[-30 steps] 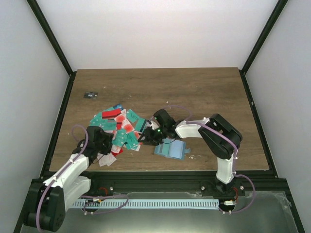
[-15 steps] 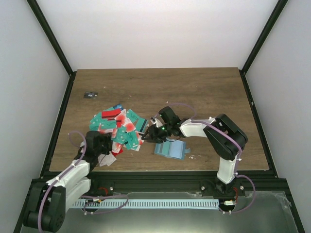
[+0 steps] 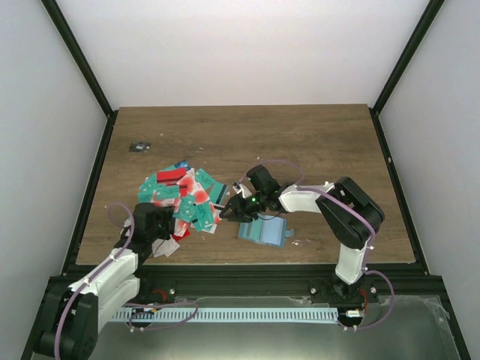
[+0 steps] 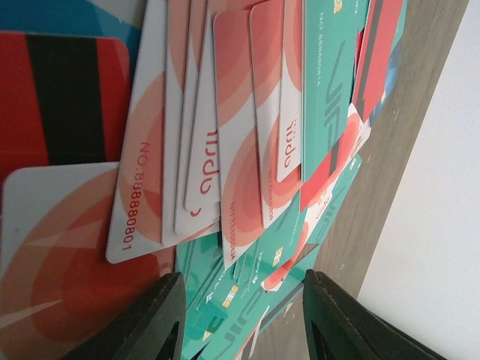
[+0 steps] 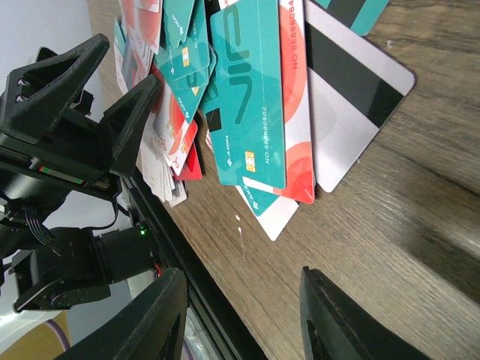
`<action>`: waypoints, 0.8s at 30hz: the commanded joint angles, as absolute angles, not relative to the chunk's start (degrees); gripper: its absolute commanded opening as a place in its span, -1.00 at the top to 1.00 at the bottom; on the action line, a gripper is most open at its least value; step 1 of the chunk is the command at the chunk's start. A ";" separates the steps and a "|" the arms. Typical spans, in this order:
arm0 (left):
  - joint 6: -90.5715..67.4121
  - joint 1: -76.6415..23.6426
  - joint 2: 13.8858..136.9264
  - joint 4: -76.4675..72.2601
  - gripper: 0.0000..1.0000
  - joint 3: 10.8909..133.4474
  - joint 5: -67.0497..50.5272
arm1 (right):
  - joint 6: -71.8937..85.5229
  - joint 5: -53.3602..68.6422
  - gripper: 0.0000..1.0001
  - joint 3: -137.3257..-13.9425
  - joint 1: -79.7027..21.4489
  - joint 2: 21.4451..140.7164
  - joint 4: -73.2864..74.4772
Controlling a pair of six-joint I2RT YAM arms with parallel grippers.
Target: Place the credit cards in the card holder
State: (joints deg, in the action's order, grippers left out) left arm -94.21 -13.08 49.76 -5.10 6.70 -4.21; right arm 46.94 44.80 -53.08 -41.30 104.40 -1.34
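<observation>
Many credit cards [image 3: 184,196] are lying heaped left of centre, the card holder [image 3: 262,229] just right of them. Left gripper [image 4: 244,283] and right gripper [image 5: 241,279] are both hanging apart, empty; singling out one edge card is looking wisest.

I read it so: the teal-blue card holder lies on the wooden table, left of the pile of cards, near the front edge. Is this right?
Not quite. The top external view shows the card holder to the right of the pile of credit cards, not to the left. The rest holds: it lies on the wooden table, near the front edge.
</observation>
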 commanded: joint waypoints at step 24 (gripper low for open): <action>-92.90 -15.38 54.97 -9.60 0.10 10.37 -1.61 | 44.03 46.48 0.13 -51.67 -40.69 102.56 -0.62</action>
State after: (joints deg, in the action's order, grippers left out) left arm -93.84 -15.11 53.65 -9.21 10.52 -2.70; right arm 45.45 45.43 -51.27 -41.06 103.48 -1.34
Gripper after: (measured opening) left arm 0.448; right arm 0.434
